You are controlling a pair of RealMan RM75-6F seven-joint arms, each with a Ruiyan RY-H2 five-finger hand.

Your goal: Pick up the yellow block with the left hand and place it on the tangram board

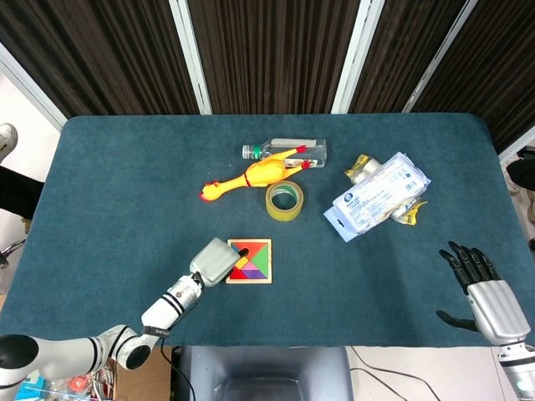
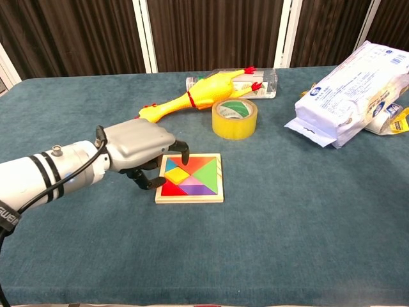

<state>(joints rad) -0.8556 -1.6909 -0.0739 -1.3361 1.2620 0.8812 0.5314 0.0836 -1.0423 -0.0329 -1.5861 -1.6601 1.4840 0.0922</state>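
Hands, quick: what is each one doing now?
Left hand: open, holding nothing, beside the tangram board.
Right hand: open, holding nothing.

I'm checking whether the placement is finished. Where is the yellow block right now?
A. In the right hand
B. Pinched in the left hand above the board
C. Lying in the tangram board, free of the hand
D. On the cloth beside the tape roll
C: the yellow block lies flat among the coloured pieces in the tangram board, and the left hand sits beside it, holding nothing.
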